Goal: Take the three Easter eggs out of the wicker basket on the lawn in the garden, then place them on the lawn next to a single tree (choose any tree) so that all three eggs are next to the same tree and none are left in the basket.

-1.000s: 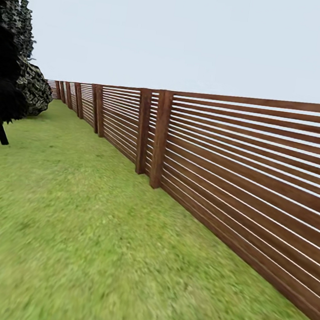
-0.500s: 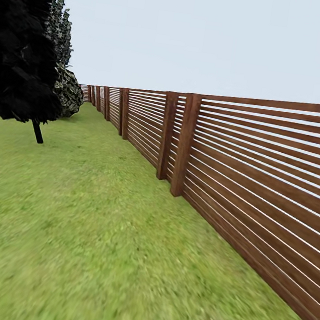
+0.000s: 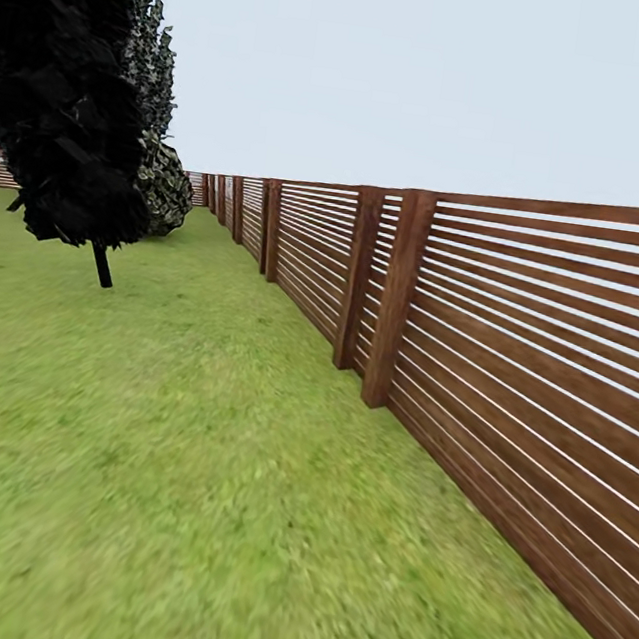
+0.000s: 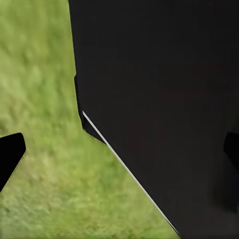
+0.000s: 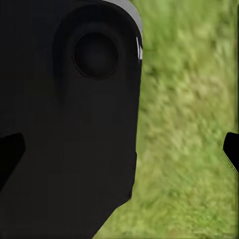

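The thin-trunked, dark-crowned tree (image 3: 85, 107) stands ahead to the left on the mottled green lawn (image 3: 189, 464), well off the brown slatted wooden fence (image 3: 515, 365). Neither arm looks nearer it. Both claws' fingertips sit wide apart over grass, gripping nothing.

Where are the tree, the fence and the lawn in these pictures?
tree (image 3: 102, 266): head view, on its thin trunk.
fence (image 3: 398, 300): head view, on the nearest thick post.
lawn (image 3: 189, 464): head view, on bare grass left of the fence.

Mottled green lawn (image 3: 189, 464), dark brown slatted fence (image 3: 515, 365), near-black, dark green tree (image 3: 72, 95).
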Robot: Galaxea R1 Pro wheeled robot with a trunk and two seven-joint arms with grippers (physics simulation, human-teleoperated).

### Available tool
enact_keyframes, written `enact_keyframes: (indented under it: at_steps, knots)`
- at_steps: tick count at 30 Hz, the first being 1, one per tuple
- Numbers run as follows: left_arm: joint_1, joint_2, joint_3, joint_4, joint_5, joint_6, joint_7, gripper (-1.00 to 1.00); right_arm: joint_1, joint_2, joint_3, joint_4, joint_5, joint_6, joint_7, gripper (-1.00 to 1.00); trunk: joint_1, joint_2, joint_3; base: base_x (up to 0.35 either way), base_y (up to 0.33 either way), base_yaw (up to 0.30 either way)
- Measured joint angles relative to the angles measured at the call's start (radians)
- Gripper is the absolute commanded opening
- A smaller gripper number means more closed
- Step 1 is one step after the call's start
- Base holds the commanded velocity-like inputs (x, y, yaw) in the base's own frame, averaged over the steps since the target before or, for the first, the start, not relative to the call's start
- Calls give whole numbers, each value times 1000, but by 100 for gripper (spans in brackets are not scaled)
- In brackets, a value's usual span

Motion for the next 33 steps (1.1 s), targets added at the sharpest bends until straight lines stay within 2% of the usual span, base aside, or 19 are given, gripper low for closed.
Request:
enact_keyframes:
  at_steps: [9,20,33]
  knots:
    - [0,1,0,-2,1,-1,0,100,0,0,0,0,0,0,0,100,0,0,0,331,0,6]
    - [0,2,0,-2,1,-1,0,100,0,0,0,2,-1,0,-1,100,0,0,0,332,0,203]
    - [0,2,1,-2,1,0,0,100,0,0,0,2,-1,0,0,100,0,0,0,332,0,12]
